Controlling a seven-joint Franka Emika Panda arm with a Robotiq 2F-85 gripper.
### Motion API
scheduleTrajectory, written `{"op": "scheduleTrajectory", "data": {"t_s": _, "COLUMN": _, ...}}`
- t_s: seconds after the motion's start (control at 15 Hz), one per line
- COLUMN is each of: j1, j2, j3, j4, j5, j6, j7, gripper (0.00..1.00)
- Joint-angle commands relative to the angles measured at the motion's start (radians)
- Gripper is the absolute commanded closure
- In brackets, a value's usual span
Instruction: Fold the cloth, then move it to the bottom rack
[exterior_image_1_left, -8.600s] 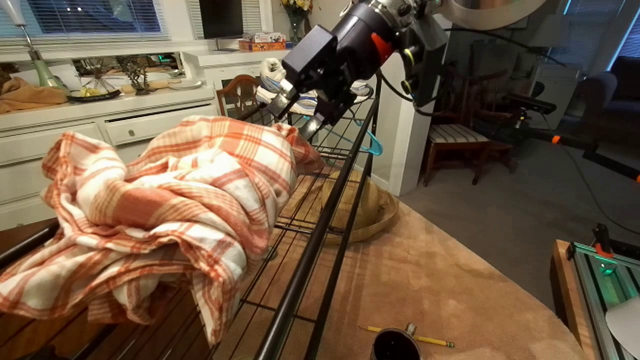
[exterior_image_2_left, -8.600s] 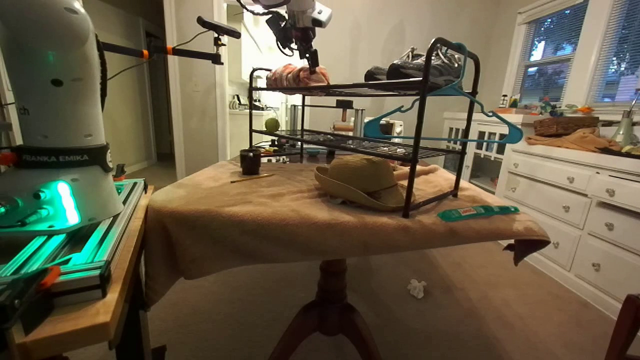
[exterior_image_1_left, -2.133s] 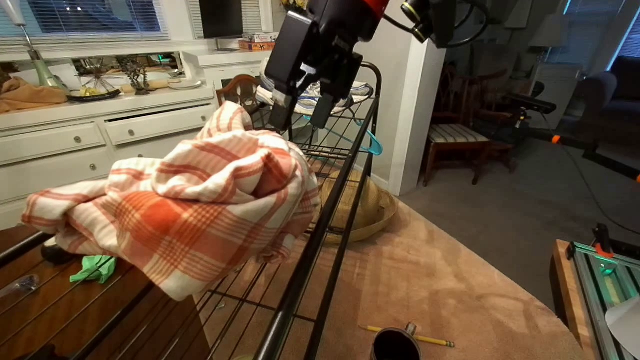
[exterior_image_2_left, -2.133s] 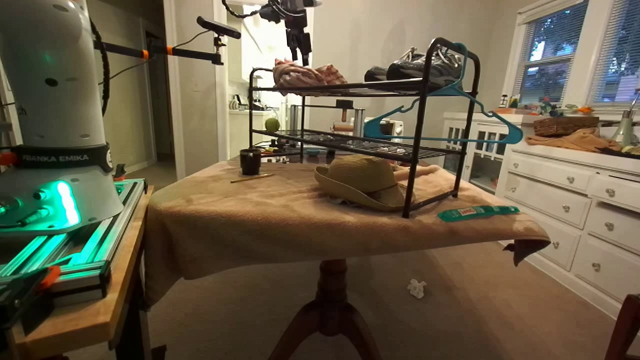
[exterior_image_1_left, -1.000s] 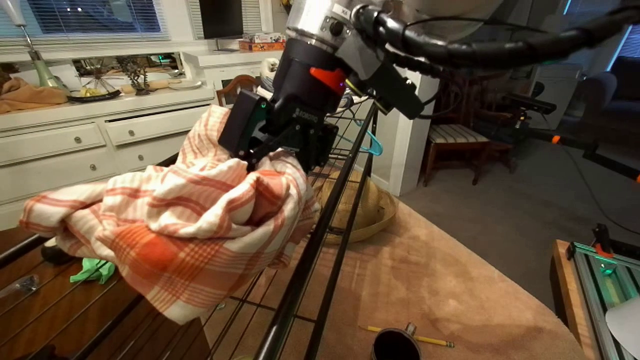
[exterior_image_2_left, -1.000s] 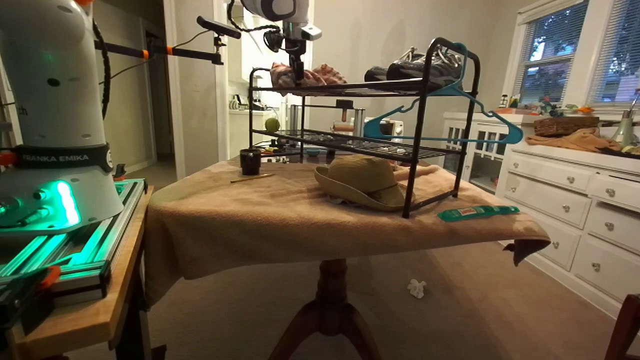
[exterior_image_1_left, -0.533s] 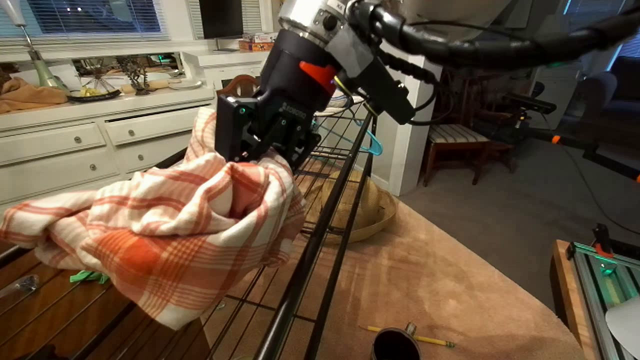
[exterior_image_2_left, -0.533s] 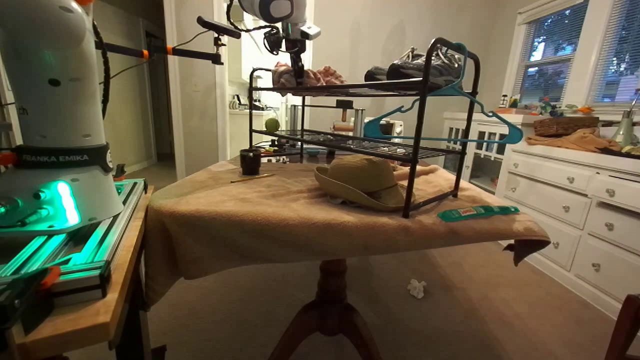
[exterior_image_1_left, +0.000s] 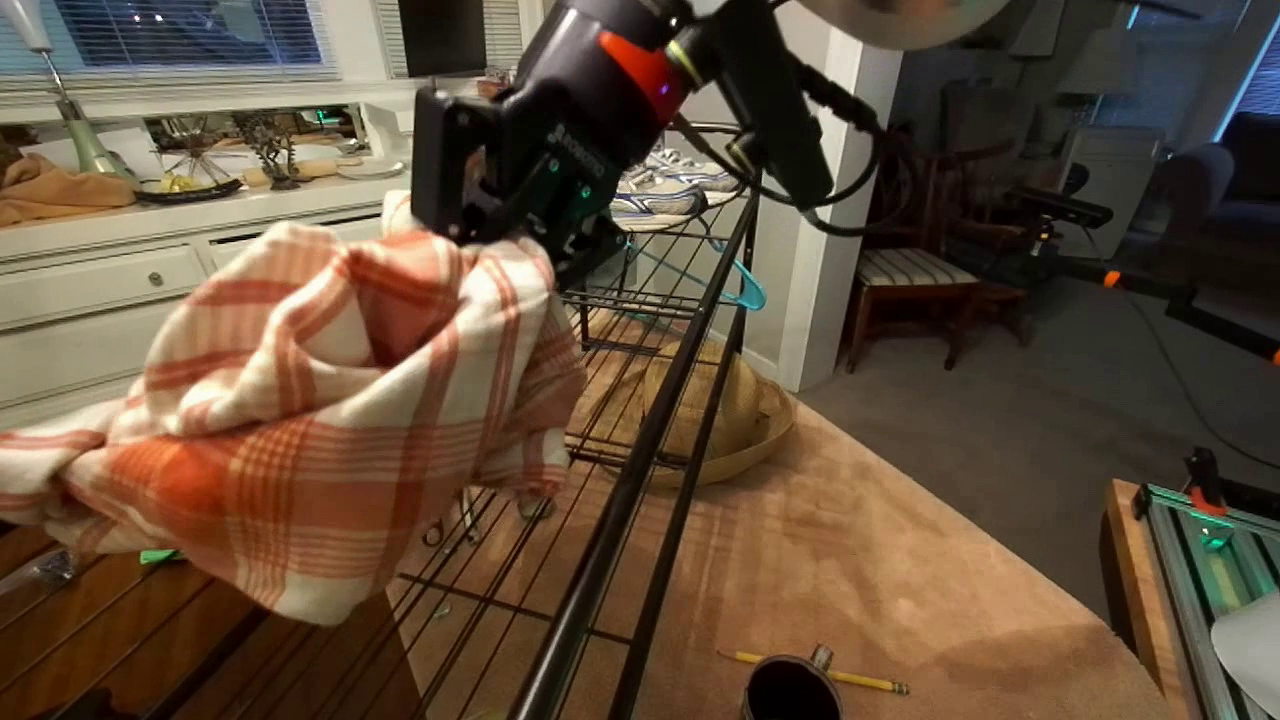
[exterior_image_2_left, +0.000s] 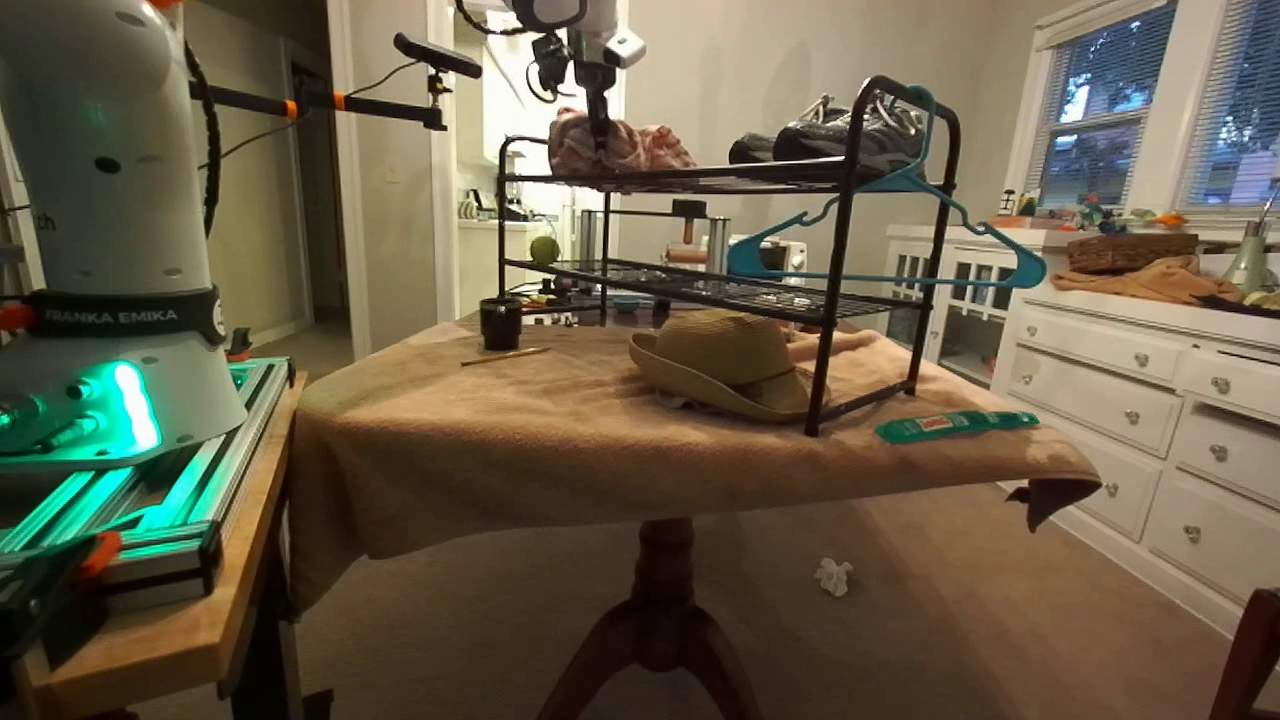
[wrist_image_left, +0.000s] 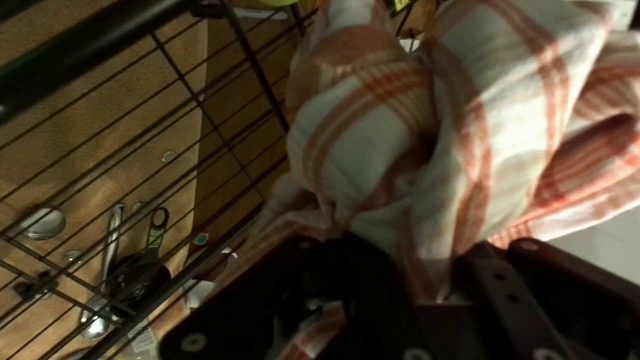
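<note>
The orange-and-white plaid cloth (exterior_image_1_left: 290, 420) is a crumpled bundle over the top wire tier of the black rack, its lower corner hanging free. My gripper (exterior_image_1_left: 515, 255) reaches into its upper end from above, jaws drawn in on a bunched fold; the fingertips are buried in fabric. In the wrist view, cloth (wrist_image_left: 370, 125) fills the space between and beyond the gripper's (wrist_image_left: 410, 240) fingers. Another exterior view has the cloth (exterior_image_2_left: 655, 150) at the far end of the top tier, beneath the gripper (exterior_image_2_left: 600, 140). The bottom rack (exterior_image_2_left: 760, 288) is the wire tier below.
Sneakers (exterior_image_2_left: 850, 140) occupy the opposite end of the top tier, where a blue hanger (exterior_image_2_left: 775, 255) hangs from the frame. Below the rack sits a straw hat (exterior_image_2_left: 725, 355). A dark mug (exterior_image_2_left: 500, 325) and a pencil (exterior_image_2_left: 505, 356) are on the covered table, with a green packet (exterior_image_2_left: 955, 427) nearby.
The gripper came down onto the cloth and its jaws drew in on a fold. Since half a second ago it has risen, pulling the cloth's upper part up and sideways, away from the sneakers.
</note>
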Motion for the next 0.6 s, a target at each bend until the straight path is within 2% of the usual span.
{"op": "scheduleTrajectory", "data": {"t_s": 0.0, "j1": -0.045, "j2": -0.143, "j3": -0.038, "j4": -0.016, "j5": 0.181, "j6": -0.206, "j7": -0.136, "gripper": 0.93}}
{"op": "scheduleTrajectory", "data": {"t_s": 0.27, "j1": -0.073, "j2": -0.272, "j3": -0.153, "j4": -0.043, "j5": 0.305, "j6": -0.541, "j7": -0.252, "gripper": 0.93}}
{"op": "scheduleTrajectory", "data": {"t_s": 0.4, "j1": -0.101, "j2": -0.32, "j3": -0.203, "j4": -0.051, "j5": 0.303, "j6": -0.71, "j7": -0.28, "gripper": 0.93}}
{"op": "scheduleTrajectory", "data": {"t_s": 0.53, "j1": -0.125, "j2": -0.358, "j3": -0.239, "j4": -0.075, "j5": 0.287, "j6": -0.818, "j7": -0.318, "gripper": 0.93}}
